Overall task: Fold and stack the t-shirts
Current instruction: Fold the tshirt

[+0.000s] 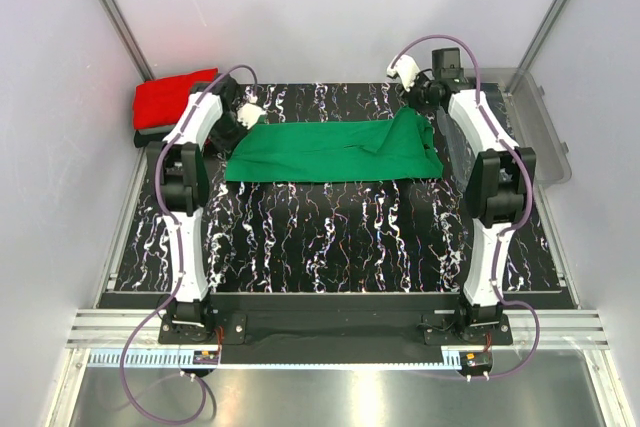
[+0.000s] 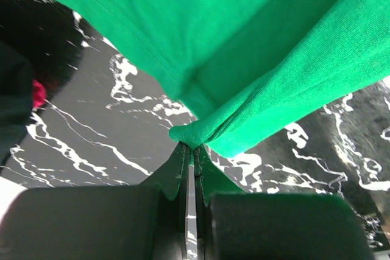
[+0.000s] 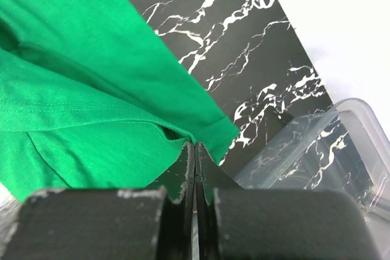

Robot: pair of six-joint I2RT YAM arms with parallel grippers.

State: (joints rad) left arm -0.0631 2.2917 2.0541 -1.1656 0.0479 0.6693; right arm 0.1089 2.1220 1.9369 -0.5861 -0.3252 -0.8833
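Note:
A bright green t-shirt lies stretched across the far half of the marbled table, folded into a long band. My left gripper is shut on its far left corner, the cloth bunched at the fingertips. At the far right corner my right gripper is shut on the green t-shirt's edge, which lifts into a small peak there. A folded red t-shirt rests on a dark one at the far left, on the table's corner.
A clear plastic bin stands at the far right beside the right arm, its corner close under the right gripper. White walls close in the table on three sides. Black marbled surface lies bare in front of the shirt.

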